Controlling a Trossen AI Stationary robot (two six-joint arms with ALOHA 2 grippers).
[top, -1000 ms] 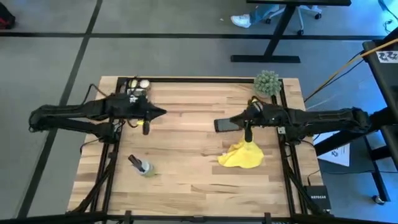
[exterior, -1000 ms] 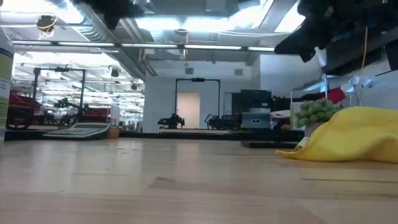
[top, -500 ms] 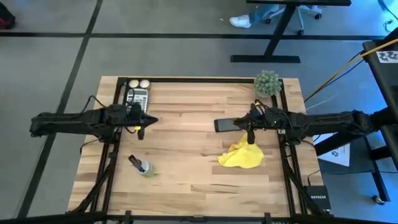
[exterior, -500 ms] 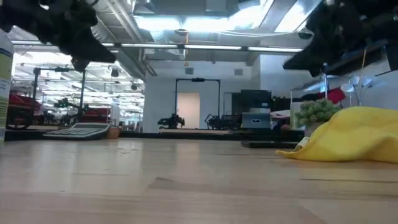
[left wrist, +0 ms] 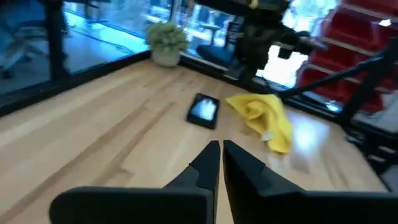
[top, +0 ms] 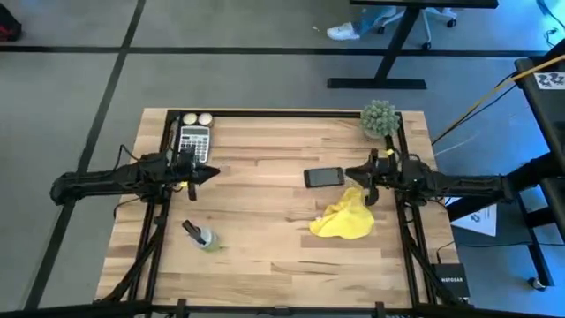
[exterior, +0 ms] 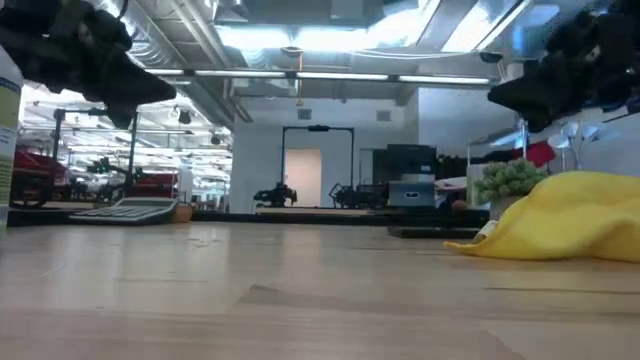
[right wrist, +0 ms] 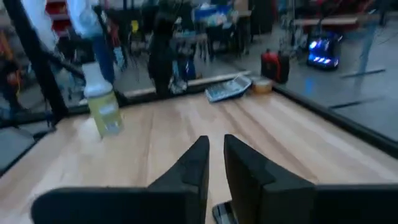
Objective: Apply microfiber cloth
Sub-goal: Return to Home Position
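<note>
- Left arm (top: 115, 181): slim, dark, jointed links, with a small yellow mark near its wrist.
- Right arm (top: 459, 184): the same dark, slender build.
- Fingers (left wrist: 205, 165): matte black, wedge-shaped, tapering to narrow tips.

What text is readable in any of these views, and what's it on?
"NETGEAR": on the black box beside the table's corner, high view.
Calculator: key markings too small to read.
Spray bottle: label too blurred to read.
Sheet at the high view's edge: dark print, too small to read.
Nothing else legible.
</note>
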